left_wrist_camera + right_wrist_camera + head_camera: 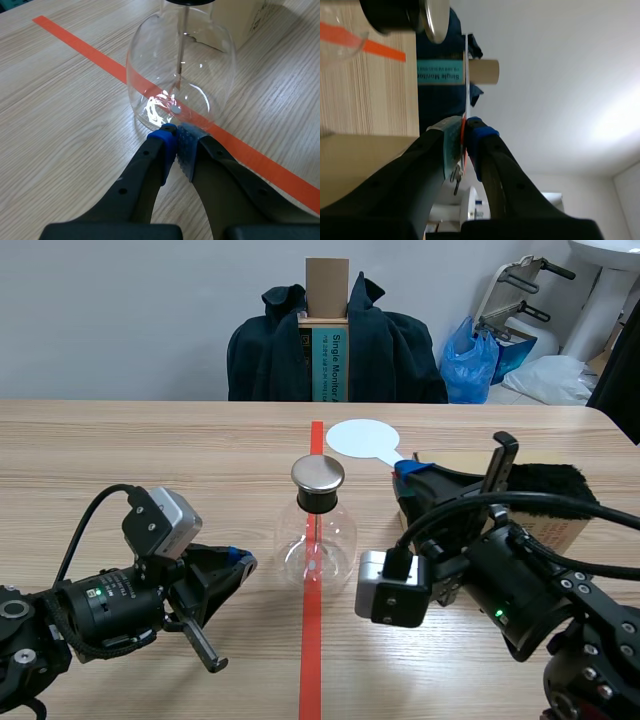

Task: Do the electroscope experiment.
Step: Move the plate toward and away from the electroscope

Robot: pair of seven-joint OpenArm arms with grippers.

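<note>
judging the dangers first: the left tool [175, 132], its fingers pressed together on nothing, lies low with its tips just beside the base of the glass electroscope [316, 540]; i cannot tell whether they touch it. any push forward from there would likely slide the round flask along the surface [150, 450] or tip it, as glass gives little friction. the right tool [408, 472] pinches the handle of a thin white paddle [362, 437], whose disc hangs in the air beyond the flask, toward the far edge. held by so narrow a strip, the paddle could twist or slip. swung too hard at the metal cap [318, 474], it could knock the flask over. brushing the cardboard box [560, 525] would probably bleed off any charge.

the electroscope stands mid-surface on the orange-red tape line [311, 660], about halfway between the near and far edges.

counted: one electroscope with one cap, one paddle, one box near the right edge, one black fur pad [550, 478] on top of it, two tools.
</note>
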